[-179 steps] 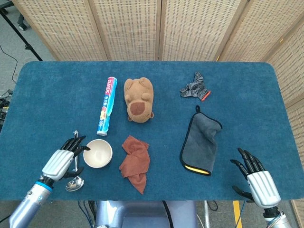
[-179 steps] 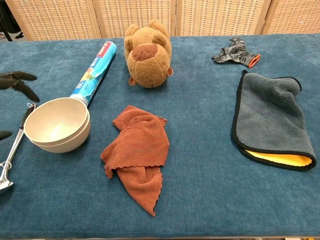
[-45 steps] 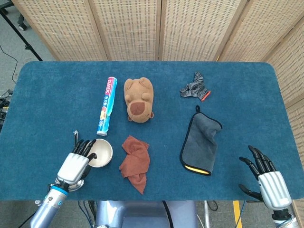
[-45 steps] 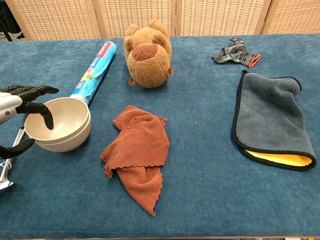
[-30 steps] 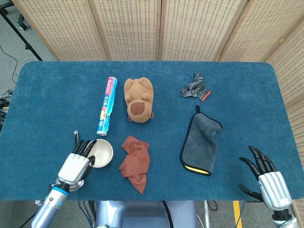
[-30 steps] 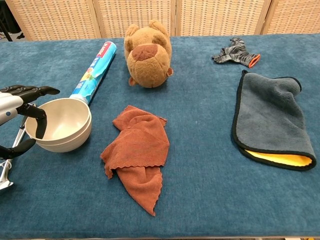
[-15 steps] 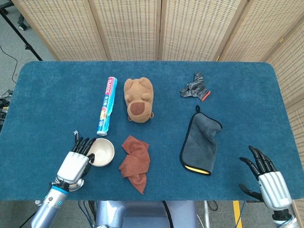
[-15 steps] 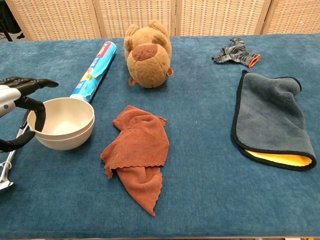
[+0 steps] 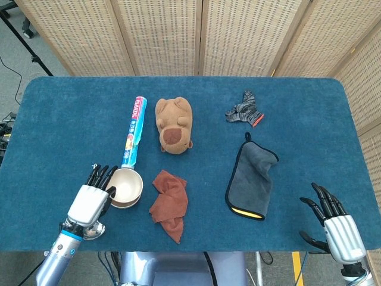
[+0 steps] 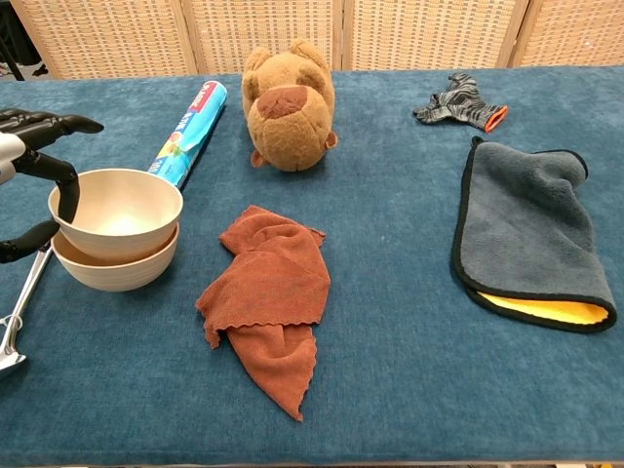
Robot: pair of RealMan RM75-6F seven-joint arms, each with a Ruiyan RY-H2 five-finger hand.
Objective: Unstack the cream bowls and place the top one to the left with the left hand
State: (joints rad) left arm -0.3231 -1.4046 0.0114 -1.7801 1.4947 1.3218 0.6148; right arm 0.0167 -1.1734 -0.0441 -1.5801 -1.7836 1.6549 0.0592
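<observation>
lifted since half a second ago, the top cream bowl (image 10: 115,214) is now partly out of the lower cream bowl (image 10: 112,263) at left of frame, pinched at its rim by the left hand (image 10: 24,185); separation is not finished, leftward placement remains. right hand (image 9: 336,229) idles, fingers spread and empty.

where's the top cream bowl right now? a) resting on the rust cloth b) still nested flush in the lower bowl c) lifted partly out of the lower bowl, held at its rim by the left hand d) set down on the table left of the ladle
c: in the chest view the top cream bowl sits raised above the lower bowl, and the left hand grips its left rim.
</observation>
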